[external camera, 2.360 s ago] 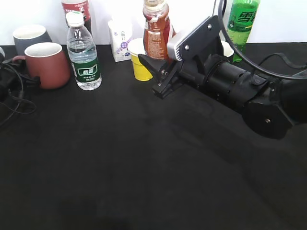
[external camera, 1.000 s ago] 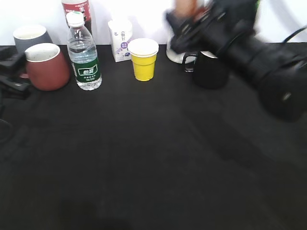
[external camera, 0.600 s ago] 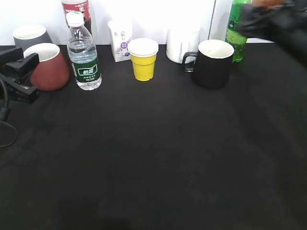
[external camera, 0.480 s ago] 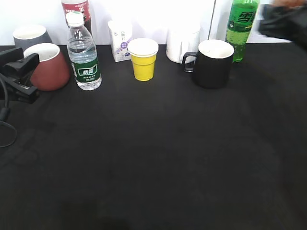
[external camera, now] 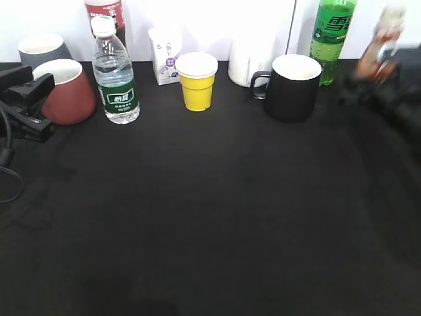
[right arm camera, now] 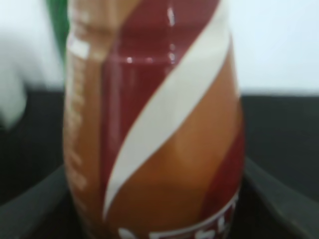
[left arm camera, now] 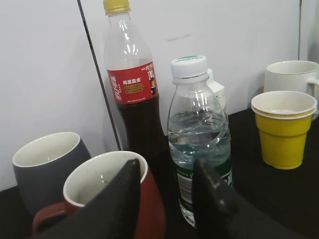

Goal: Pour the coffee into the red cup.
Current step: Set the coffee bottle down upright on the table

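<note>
The red cup (external camera: 66, 92) stands upright at the far left, white inside and empty; it also shows in the left wrist view (left arm camera: 114, 199). My left gripper (external camera: 29, 99) is open just left of it, and in the left wrist view (left arm camera: 167, 164) one finger (left arm camera: 122, 209) overlaps the cup's rim while the other (left arm camera: 212, 204) is in front of the water bottle. My right gripper (external camera: 378, 76) is blurred at the far right edge, shut on the brown-and-red coffee bottle (external camera: 383, 39), which it holds upright. The bottle fills the right wrist view (right arm camera: 159, 129).
Along the back stand a grey cup (external camera: 41, 49), a cola bottle (external camera: 105, 10), a water bottle (external camera: 115, 72), a milk carton (external camera: 166, 56), a yellow cup (external camera: 197, 82), a white mug (external camera: 248, 62), a black mug (external camera: 291, 87) and a green bottle (external camera: 332, 36). Cables lie at the left edge.
My right arm has carried the coffee bottle from the table's middle back to the far right edge. My left gripper has risen beside the red cup.
</note>
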